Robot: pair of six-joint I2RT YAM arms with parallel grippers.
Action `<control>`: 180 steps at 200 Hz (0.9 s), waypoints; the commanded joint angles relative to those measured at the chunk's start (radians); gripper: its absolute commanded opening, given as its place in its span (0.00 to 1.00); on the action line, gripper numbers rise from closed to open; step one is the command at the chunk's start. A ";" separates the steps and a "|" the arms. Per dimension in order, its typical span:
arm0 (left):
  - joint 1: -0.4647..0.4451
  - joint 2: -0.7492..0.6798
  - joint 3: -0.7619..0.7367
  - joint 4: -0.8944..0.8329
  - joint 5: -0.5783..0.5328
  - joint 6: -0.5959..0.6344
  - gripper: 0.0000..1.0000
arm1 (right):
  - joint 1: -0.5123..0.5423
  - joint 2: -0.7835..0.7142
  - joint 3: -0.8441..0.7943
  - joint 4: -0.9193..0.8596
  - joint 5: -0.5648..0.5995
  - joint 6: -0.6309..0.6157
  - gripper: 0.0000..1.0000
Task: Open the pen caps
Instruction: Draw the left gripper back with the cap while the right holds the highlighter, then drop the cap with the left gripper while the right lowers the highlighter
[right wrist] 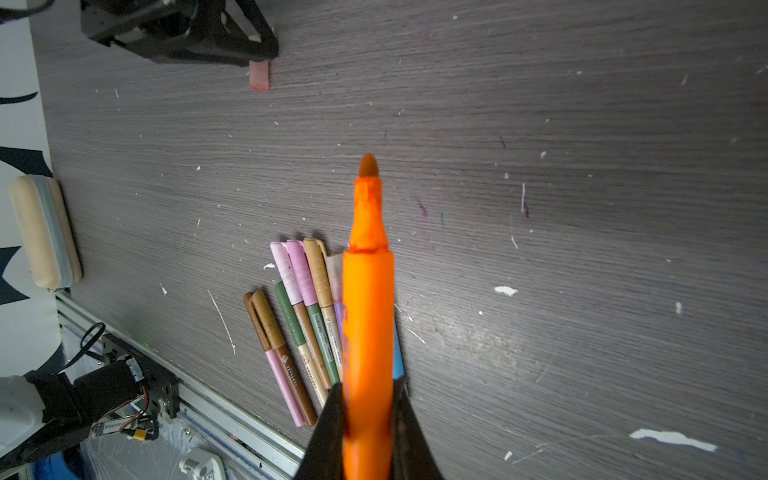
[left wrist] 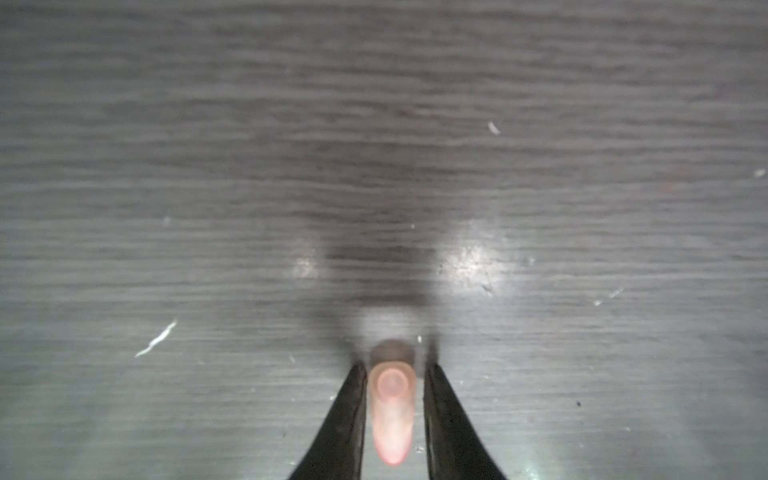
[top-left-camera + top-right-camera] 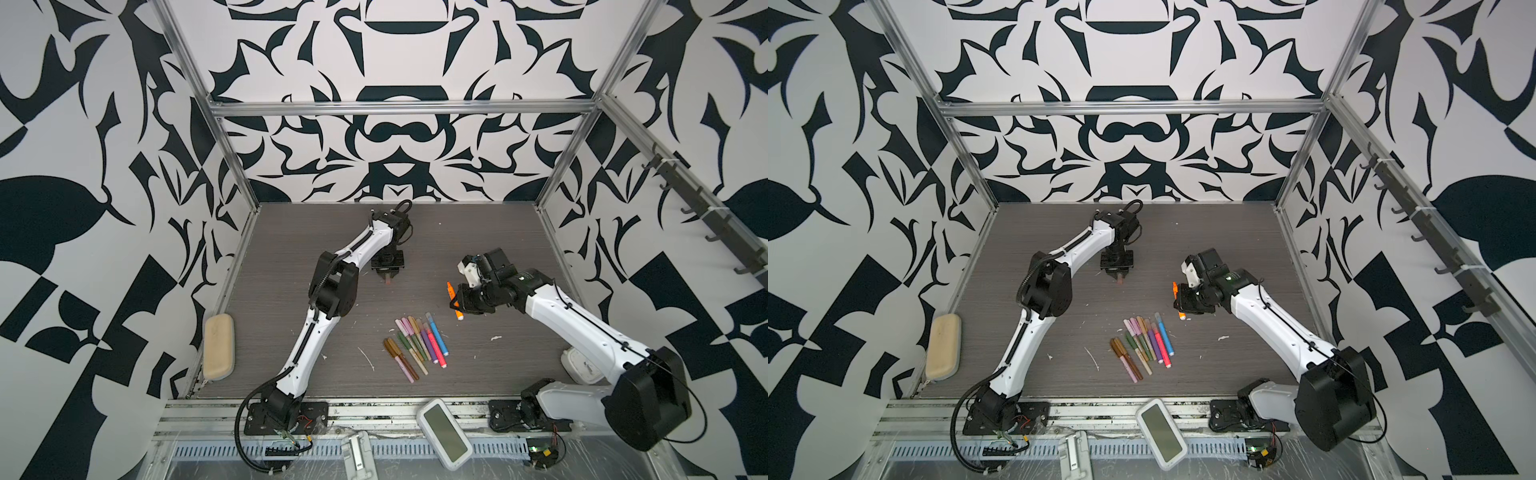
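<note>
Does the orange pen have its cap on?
No, the orange pen shows its bare tip, with no cap over it.

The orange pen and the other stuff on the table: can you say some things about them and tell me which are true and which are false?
1. The orange pen is held in the right arm's jaws. True.
2. The orange pen has its cap on. False: its tip is bare.
3. A pale pink cap sits between the left arm's jaws. True.
4. The other pens stand upright in a cup. False: they lie flat, side by side on the table.
5. The white device with the grey screen lies among the pens. False: it rests on the front rail, apart from them.
</note>
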 commanded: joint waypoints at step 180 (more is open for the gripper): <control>0.033 -0.811 -0.700 0.297 -0.152 -0.158 0.39 | 0.076 0.685 0.636 -0.109 0.318 0.003 0.00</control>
